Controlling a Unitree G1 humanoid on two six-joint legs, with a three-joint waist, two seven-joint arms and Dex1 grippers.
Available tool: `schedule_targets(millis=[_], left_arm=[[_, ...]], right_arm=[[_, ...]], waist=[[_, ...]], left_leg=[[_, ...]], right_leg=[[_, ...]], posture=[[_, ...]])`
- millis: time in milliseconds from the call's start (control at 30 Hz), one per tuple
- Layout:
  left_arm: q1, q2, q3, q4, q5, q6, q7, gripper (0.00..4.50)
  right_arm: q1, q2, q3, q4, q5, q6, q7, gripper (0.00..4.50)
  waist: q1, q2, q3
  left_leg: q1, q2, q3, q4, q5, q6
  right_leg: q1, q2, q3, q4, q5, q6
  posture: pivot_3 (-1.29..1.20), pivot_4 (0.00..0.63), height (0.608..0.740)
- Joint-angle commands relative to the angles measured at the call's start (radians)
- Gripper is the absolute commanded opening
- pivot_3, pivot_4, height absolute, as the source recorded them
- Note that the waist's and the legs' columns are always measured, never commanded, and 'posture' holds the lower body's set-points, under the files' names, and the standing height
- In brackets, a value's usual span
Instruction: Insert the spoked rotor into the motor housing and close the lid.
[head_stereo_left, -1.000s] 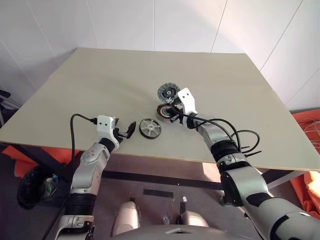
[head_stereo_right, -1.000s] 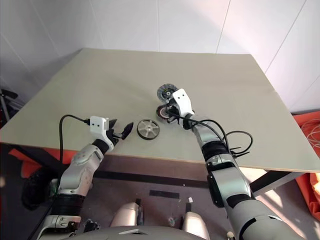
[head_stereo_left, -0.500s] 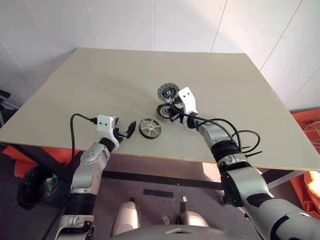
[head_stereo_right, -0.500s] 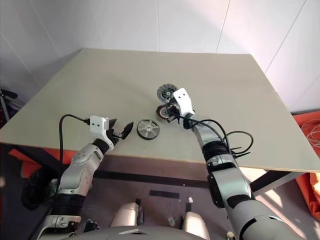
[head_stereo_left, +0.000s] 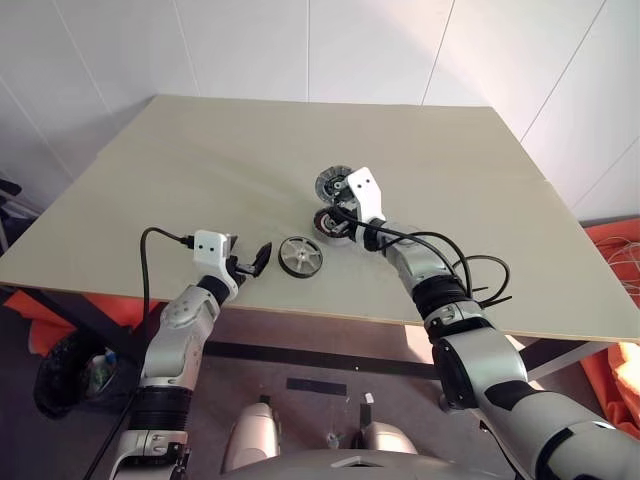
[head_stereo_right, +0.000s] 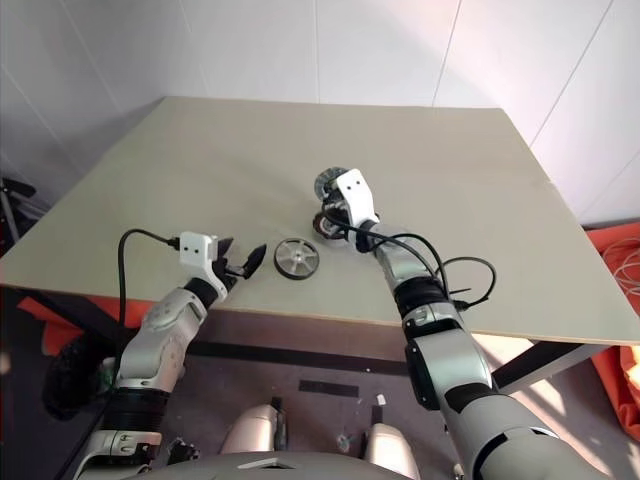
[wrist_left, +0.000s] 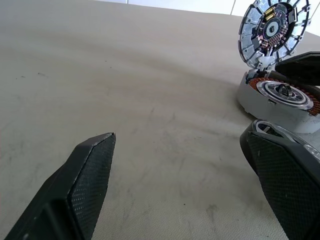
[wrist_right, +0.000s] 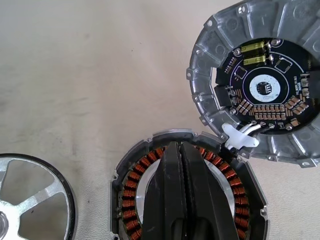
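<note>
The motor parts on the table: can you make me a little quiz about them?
1. True or false: the rotor sits inside the housing.
2. Which hand is open: A left, B right?
3. The lid stands ____ beside the housing.

Key: 1 false, it lies on the table. 2 A. 3 open.

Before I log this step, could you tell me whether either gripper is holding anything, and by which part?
Nothing is held: the left gripper stands open over bare table, and the right gripper is shut, empty, above the coppery-wound motor housing.
</note>
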Motion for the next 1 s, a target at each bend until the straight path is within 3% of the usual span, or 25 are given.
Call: schedule_targets(millis=[33, 500, 1000], left_arm=[[-0.007, 0.007, 0.003, -0.028, 0.002, -0.017, -0.001, 4.50], [-0.015, 0.013, 0.006, -0.023, 0.006, -0.019, -0.002, 4.50], [-0.027, 0.006, -0.001, 0.001, 0.006, -0.028, -0.006, 4.50]], right_arm=[[-0.029, 0.004, -0.022, 0.015, 0.006, -0.029, -0.022, 0.01], [-0.032, 0.065, -0.025, 0.066, 0.001, -0.047, -0.064, 0.01], [-0.082, 0.005, -0.075, -0.025, 0.031, -0.032, -0.040, 0.01]], waist=[[0.000, 0.000, 0.000], [-0.001, 0.000, 0.000], [-0.001, 0.000, 0.000]], left_leg=[[0.000, 0.000, 0.000, 0.000, 0.000, 0.000], [0.000, 0.000, 0.000, 0.000, 0.000, 0.000], [0.000, 0.000, 0.000, 0.000, 0.000, 0.000]], right_leg=[[0.000, 0.000, 0.000, 0.000, 0.000, 0.000], [0.000, 0.000, 0.000, 0.000, 0.000, 0.000], [-0.001, 0.000, 0.000, 0.001, 0.000, 0.000]], posture=[[0.00, 0.000, 0.740], [0.00, 0.000, 0.740], [0.00, 0.000, 0.740]])
